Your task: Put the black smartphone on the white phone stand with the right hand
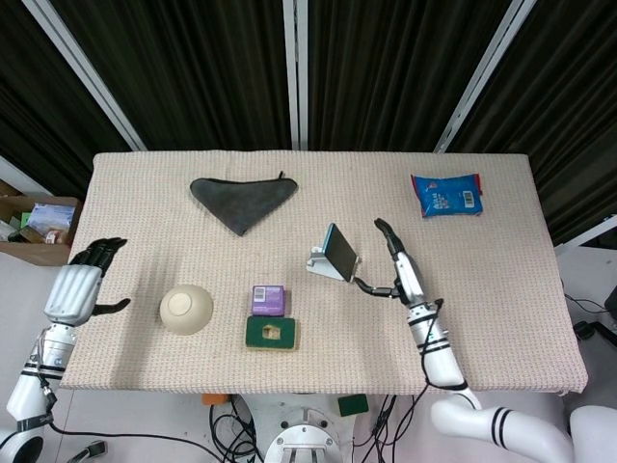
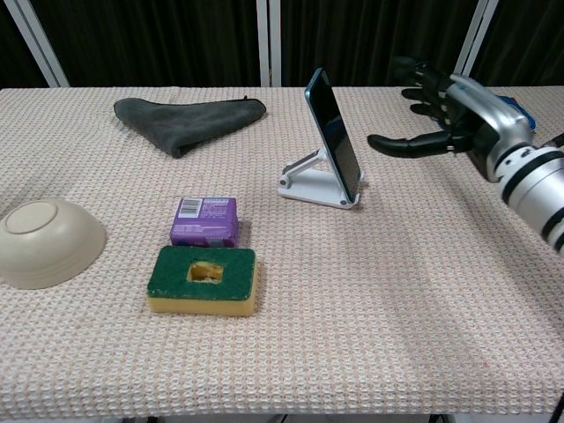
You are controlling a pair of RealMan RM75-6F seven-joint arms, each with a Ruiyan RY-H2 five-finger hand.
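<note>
Dark curtains hang behind a tabletop (image 1: 501, 309) covered in a beige woven cloth. The black smartphone (image 2: 333, 135) is seen propped on the white phone stand (image 2: 310, 181), leaning back with its lower edge seated in the stand's lip. The right hand (image 2: 445, 112) is held just beside the phone, not touching it, with its fingers (image 2: 398, 142) spread apart and nothing held. The left hand (image 1: 77, 287) is held off the tabletop's left edge, fingers apart and empty. The placement is judged to be done. The phone is likely a stiff, smooth slab, fairly light but slippery and breakable at the glass; if it had to be reseated, it would best be taken by its two long edges, not its face. The stand looks light and could be nudged easily. A grey cloth (image 1: 241, 200), a bowl (image 1: 186, 309), a purple box (image 1: 268, 299), a sponge (image 1: 271, 334) and a blue packet (image 1: 446, 194) lie well apart from it.
</note>
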